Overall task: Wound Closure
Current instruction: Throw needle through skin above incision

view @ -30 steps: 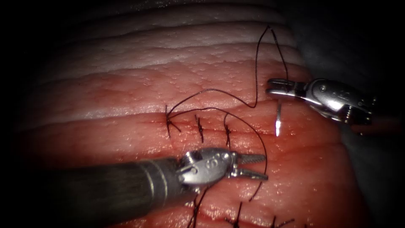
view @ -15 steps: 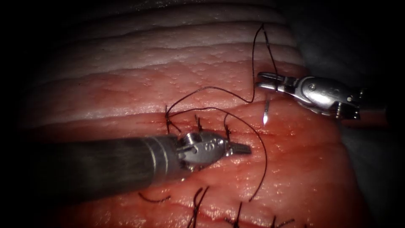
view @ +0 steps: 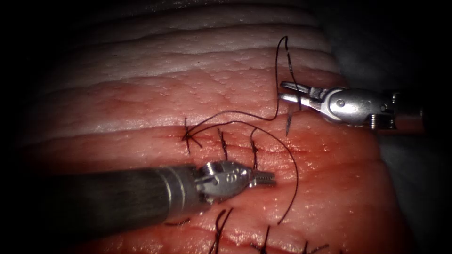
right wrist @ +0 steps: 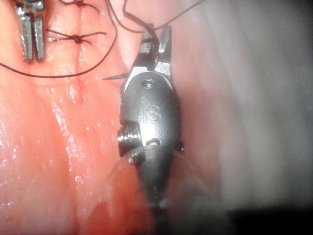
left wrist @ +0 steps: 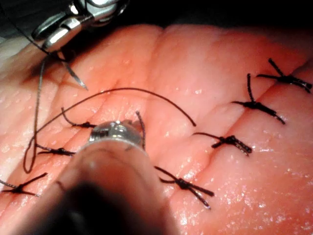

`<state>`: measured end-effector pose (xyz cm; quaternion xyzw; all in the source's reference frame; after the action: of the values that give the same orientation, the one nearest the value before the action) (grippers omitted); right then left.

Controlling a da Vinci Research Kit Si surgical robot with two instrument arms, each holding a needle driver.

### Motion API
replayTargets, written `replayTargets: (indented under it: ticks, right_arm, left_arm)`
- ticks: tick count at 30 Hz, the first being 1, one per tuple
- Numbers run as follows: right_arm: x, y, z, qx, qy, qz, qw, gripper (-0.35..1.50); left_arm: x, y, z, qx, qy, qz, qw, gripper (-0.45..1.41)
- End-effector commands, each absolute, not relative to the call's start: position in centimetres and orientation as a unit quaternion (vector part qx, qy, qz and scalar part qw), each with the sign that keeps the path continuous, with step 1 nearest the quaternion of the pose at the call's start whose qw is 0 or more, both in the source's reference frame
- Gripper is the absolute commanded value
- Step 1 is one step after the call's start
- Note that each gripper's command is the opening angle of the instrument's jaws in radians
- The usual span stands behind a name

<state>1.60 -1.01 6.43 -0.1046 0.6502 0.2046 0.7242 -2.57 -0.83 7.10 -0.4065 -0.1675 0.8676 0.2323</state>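
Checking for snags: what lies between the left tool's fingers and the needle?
In the endoscope view, one arc of thread crosses the tissue between the left tool and the needle; otherwise bare tissue.

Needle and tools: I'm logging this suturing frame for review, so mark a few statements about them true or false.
1. The right tool holds the needle. True.
2. The needle's tip is buried in the tissue. False: it hangs free below the right tool's jaws, pointing down.
3. The left tool grips the thread. False: its jaws are shut on nothing.
4. Finished stitches cross the cut. True.
5. The needle sits right of those stitches. True.
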Motion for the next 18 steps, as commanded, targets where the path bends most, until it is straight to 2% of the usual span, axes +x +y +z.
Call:
replayTargets:
  ticks: [1, 18]
  right_arm:
    - [1.68, -0.97, 6.48, -0.110, 0.650, 0.198, 0.726, -0.35]
    - [1.73, -1.07, 6.59, -0.133, 0.652, 0.171, 0.727, -0.35]
  left_arm:
    - [-2.62, -0.84, 7.15, -0.409, -0.170, 0.867, 0.230, -0.13]
    - [-2.66, -0.85, 7.10, -0.416, -0.182, 0.862, 0.227, -0.08]
